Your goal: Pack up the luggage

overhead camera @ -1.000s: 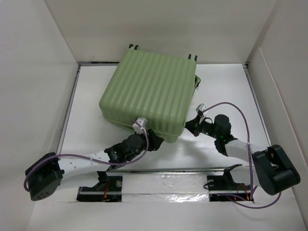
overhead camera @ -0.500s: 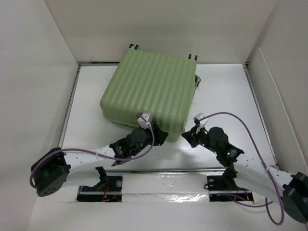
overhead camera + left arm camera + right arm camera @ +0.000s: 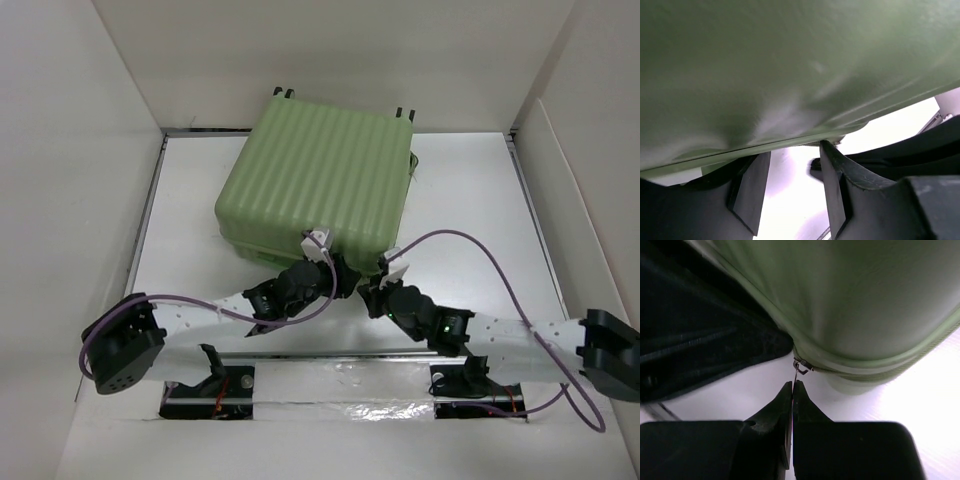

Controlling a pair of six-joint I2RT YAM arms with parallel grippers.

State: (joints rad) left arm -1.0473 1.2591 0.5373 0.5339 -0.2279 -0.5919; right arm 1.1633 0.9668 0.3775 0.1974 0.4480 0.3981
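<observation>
The luggage (image 3: 315, 180) lies shut and flat on the white table (image 3: 470, 200), ribbed green shell up, toward 12 o'clock from the arm bases. Small black wheels (image 3: 281, 95) poke out along its far edge, and its lining is hidden. Both wrists meet at its near corner, about 6 o'clock on the case. From above, the left gripper (image 3: 338, 280) is mostly covered by its own wrist and the overhanging shell. Its wrist camera shows two dark fingers (image 3: 751, 192) spread apart with bare table between them and nothing held, tips just under the seam, though touch cannot be judged. The shell fills the upper half of that view out of focus. The right gripper (image 3: 792, 388) has its jaws pressed together, tips pointing to 12 o'clock in its own view. A thin metal zip pull (image 3: 797, 369) hangs from the seam straight into the pinch, so it appears to be clamped, although the tab is too slim to be sure. A dark blurred mass at 9 o'clock there is cut off by the frame edge
</observation>
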